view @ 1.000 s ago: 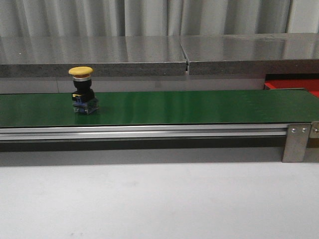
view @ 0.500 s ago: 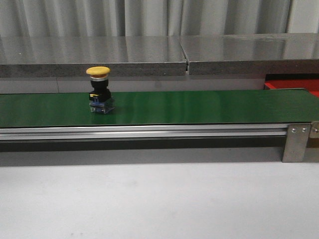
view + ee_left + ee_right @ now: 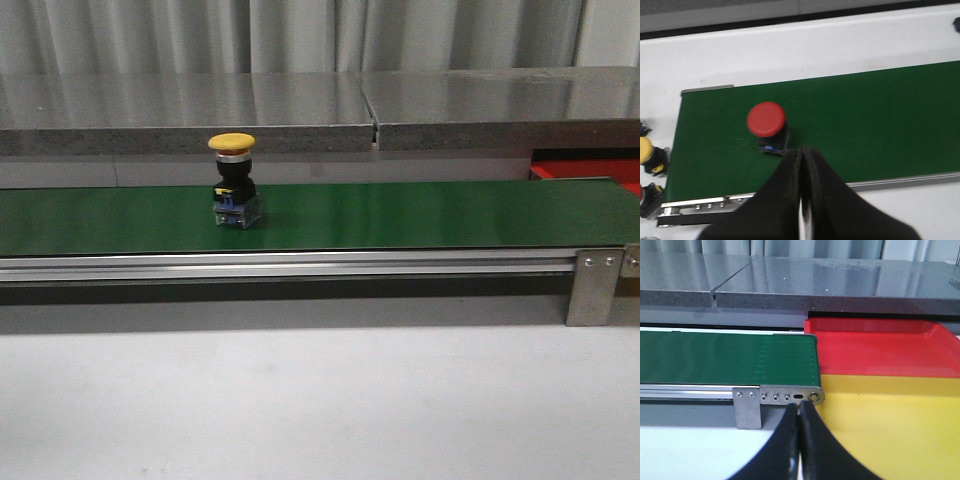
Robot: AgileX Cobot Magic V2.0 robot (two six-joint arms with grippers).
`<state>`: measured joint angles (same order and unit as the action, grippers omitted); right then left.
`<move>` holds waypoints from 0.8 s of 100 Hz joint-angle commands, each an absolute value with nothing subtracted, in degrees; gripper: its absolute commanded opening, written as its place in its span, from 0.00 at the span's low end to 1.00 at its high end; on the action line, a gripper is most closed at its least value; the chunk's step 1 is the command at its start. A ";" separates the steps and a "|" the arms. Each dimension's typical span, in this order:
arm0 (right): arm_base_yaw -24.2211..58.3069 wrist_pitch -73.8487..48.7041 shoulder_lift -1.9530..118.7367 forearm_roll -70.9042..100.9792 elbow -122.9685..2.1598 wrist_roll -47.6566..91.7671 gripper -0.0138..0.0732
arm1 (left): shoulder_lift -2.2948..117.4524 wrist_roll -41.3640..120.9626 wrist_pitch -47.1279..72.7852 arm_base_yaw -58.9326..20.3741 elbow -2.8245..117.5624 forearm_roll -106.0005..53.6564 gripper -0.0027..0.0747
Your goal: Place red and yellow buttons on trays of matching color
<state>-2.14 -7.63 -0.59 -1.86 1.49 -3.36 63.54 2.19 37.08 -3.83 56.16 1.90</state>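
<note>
Both grippers have their jaws pressed together and nothing between them. Just beyond the left gripper (image 3: 802, 200), a red button (image 3: 767, 120) stands upright on the green belt (image 3: 865, 125), almost straight ahead of the fingertips and apart from them. Off to one side of those jaws, past the belt's end, more buttons wait on the white table, 1 yellow (image 3: 645, 150) and 1 red (image 3: 642, 192), both cut off by the frame edge. In the front view a yellow button (image 3: 233, 180) stands on the belt (image 3: 420, 215) too.

These look light and rigid, top-heavy under a glossy dome that would likely slip in a pinch, so I'd take one by the narrower dark body under the cap (squarer faces, better bite).

Ahead of the right gripper (image 3: 800, 440) lies the yellow tray (image 3: 890, 430), then the red tray (image 3: 880, 352) behind it, both hard against the belt's end (image 3: 790, 360). As far as the view reaches, neither holds a button.
</note>
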 commanded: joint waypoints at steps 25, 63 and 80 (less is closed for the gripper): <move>-2.58 -3.15 -1.48 -2.24 0.97 -3.19 0.08 | 49.16 1.27 31.21 -8.06 47.06 -0.60 0.01; -2.58 -3.15 -1.48 -2.24 0.97 -3.19 0.08 | 28.81 1.27 32.53 -8.06 35.72 -4.66 0.01; -2.58 -3.15 -1.48 -2.24 0.97 -3.19 0.08 | 21.82 1.27 33.86 -8.06 32.44 -5.18 0.01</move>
